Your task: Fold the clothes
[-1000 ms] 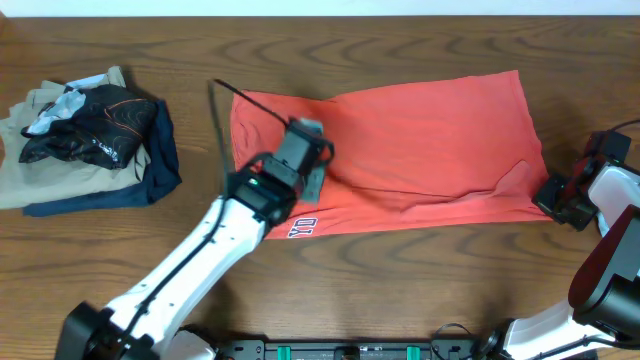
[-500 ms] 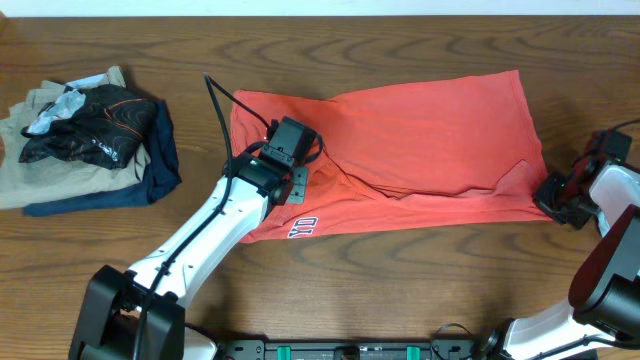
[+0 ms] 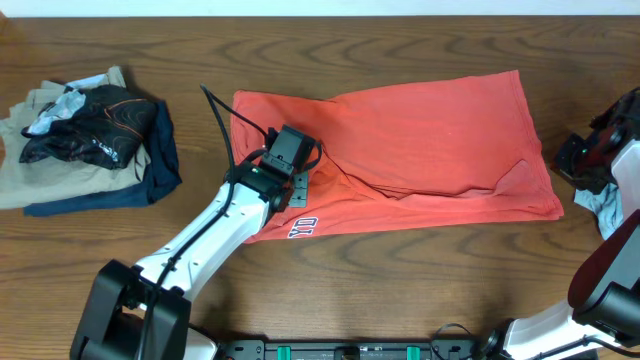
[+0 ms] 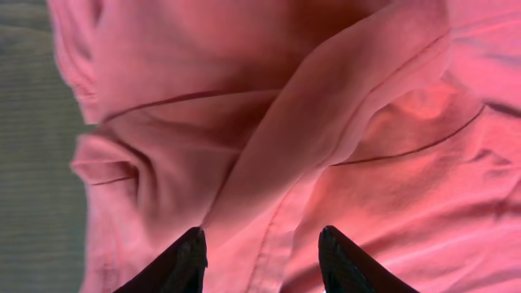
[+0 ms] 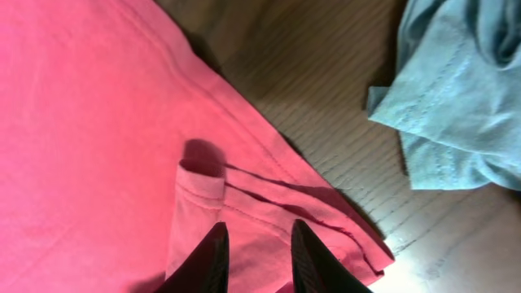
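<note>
**A:** So, going left to right: a heap of other garments [image 3: 85, 135] sits at the upper left of the bench [image 3: 400, 300]. The coral T-shirt [image 3: 430, 140] lies spread across the middle, with lettering peeking out at its lower left edge. How would it handle?

**B:** Soft, light and floppy, I'd guess. It'll sag and drag unless it's pinched at a hem or corner. The left gripper [image 4: 260, 259] hovers released over a rumpled fold near the shirt's left end, and that ridge looks grabbable. The right gripper [image 5: 256, 254] is unclenched too, above the lower right corner hem.

**A:** Anything hard to see?

**B:** The left arm [image 3: 210, 240] covers some of the shirt, and most of the lettering is tucked under. A blue-grey cloth [image 5: 456, 89] is cut off at the right edge.
</note>
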Controlling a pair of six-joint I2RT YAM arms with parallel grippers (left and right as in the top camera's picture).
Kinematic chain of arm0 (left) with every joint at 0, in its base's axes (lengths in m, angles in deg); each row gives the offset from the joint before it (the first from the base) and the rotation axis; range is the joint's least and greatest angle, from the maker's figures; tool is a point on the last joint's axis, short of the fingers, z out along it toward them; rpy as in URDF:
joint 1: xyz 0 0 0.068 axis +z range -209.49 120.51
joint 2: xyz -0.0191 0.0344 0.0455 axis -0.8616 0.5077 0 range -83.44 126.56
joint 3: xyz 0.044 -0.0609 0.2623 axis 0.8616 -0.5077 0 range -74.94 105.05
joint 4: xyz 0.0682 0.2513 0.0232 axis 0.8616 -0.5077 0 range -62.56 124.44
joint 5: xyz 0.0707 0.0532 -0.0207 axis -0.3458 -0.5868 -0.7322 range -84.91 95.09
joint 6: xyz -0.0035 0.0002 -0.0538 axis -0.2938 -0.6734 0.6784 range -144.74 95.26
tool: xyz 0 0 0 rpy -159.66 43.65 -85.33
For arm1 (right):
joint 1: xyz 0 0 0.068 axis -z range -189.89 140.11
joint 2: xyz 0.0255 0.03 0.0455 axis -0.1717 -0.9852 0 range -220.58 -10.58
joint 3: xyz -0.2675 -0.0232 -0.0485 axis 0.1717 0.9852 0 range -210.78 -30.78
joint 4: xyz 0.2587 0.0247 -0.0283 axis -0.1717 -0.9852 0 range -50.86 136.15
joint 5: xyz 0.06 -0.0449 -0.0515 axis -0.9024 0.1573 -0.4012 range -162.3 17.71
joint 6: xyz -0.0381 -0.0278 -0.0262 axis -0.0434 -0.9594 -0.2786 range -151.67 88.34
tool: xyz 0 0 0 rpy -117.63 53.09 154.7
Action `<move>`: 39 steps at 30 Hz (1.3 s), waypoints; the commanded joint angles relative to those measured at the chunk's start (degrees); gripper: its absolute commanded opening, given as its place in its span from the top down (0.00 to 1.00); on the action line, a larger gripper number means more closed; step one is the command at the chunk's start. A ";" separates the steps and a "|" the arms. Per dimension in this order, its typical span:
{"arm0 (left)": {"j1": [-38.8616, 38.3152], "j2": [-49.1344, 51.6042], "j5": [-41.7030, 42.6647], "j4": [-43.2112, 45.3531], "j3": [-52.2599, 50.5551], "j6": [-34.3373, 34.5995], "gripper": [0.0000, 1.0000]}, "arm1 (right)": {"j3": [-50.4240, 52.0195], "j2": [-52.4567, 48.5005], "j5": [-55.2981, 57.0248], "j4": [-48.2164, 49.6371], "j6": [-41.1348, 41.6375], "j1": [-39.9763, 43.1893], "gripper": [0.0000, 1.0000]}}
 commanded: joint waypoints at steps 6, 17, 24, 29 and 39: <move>0.07 2.08 1.53 3.41 -1.84 0.92 0.52 | 1.79 -2.86 -1.07 0.04 -1.01 -4.04 0.67; 0.09 9.16 1.51 3.56 -1.88 0.92 0.52 | 1.95 -5.66 -1.03 -0.42 -0.72 -5.99 0.69; 0.09 9.53 1.49 4.22 -1.88 0.92 0.52 | 2.36 -6.40 -1.05 -0.81 -0.13 -6.01 0.68; 0.07 9.53 1.51 4.24 -1.88 0.92 0.52 | 4.04 -6.84 -1.03 0.48 0.35 -6.32 0.69; 0.07 9.53 1.51 4.02 -1.88 0.92 0.52 | 3.61 -6.78 -1.05 5.68 4.66 -6.45 0.99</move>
